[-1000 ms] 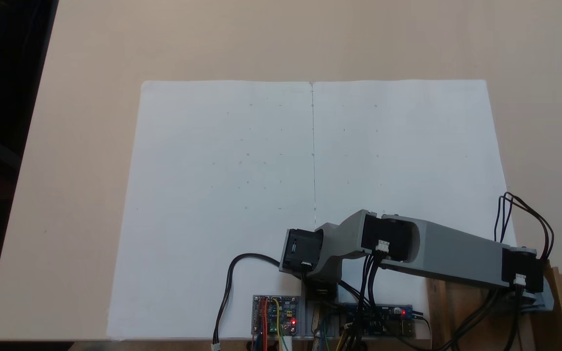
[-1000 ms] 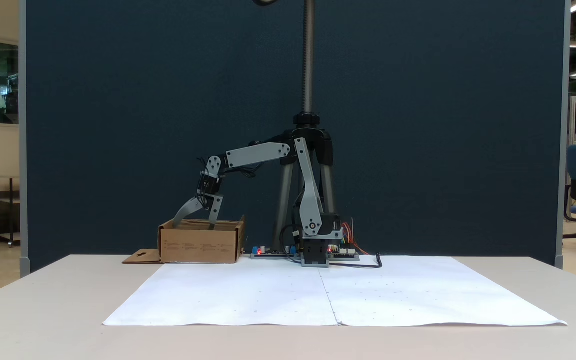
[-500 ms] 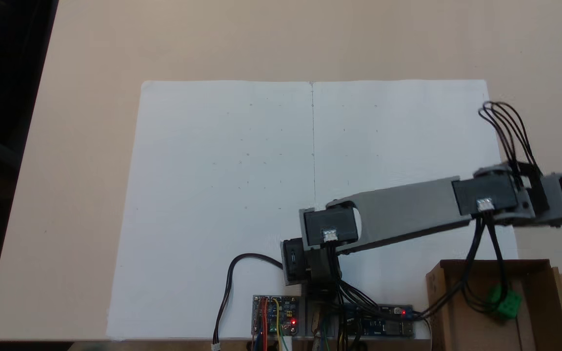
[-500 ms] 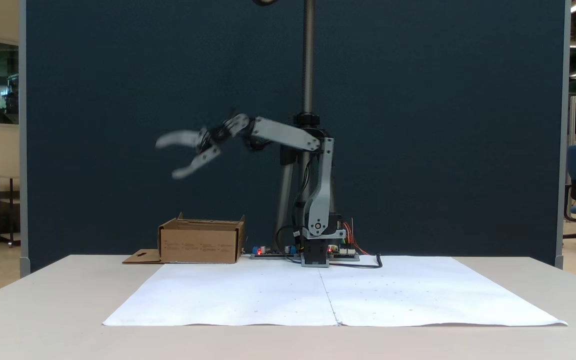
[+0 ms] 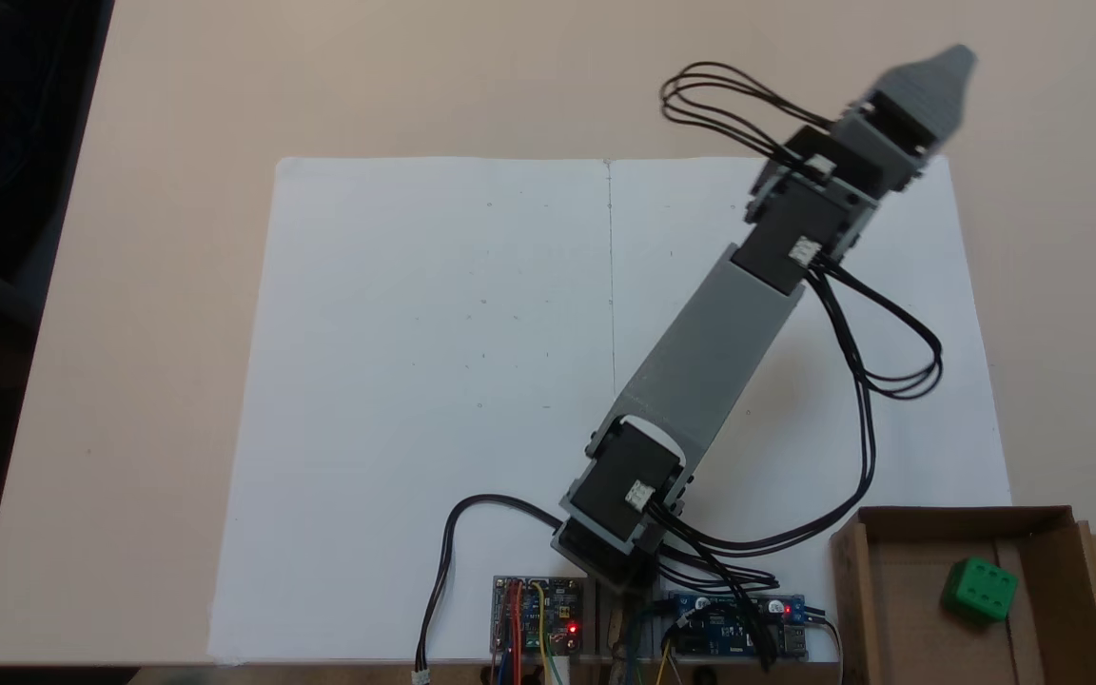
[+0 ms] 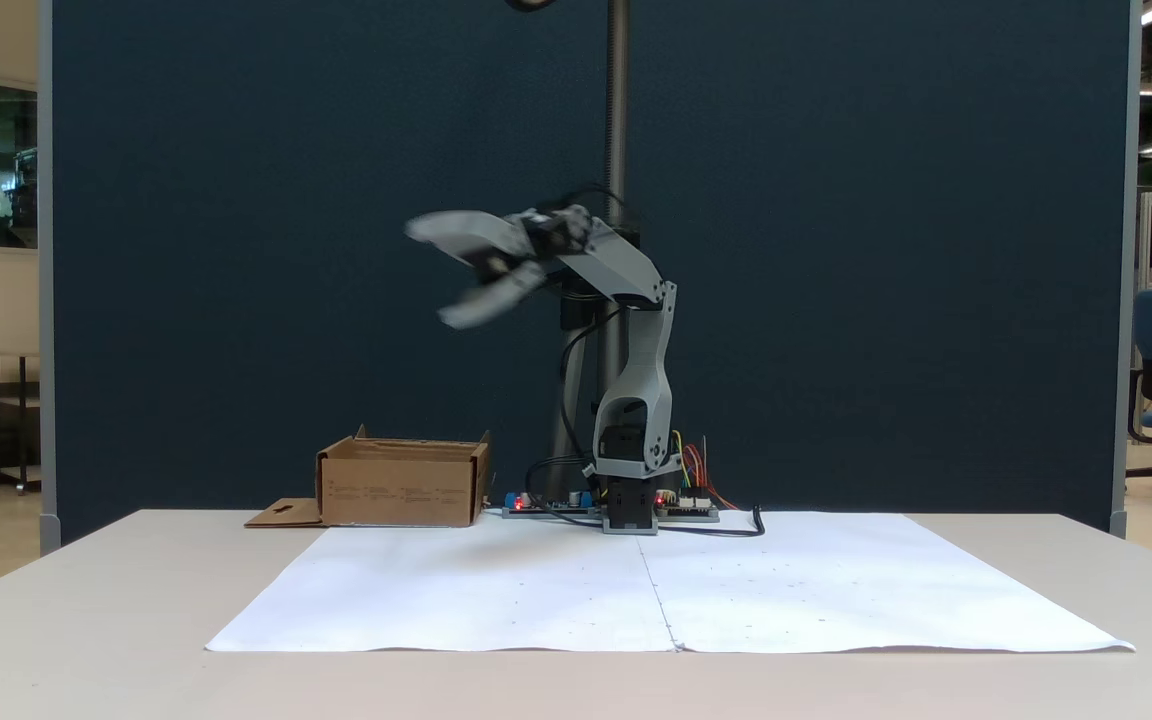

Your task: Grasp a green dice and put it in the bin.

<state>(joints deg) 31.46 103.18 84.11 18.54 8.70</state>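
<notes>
A white paper sheet (image 5: 434, 381) is spread on the table (image 6: 86, 620). The green dice (image 5: 980, 590) is seen inside the bin (image 5: 900, 609), 6 dots up. The jaws are partly open, held high, well apart from it.

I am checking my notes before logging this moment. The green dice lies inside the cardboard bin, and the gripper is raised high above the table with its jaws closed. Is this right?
Not quite. The jaws are spread apart, not closed: the fixed view from the side shows the gripper open, though blurred. The rest holds: the green dice lies inside the bin, and the gripper is raised high above the table.
</notes>
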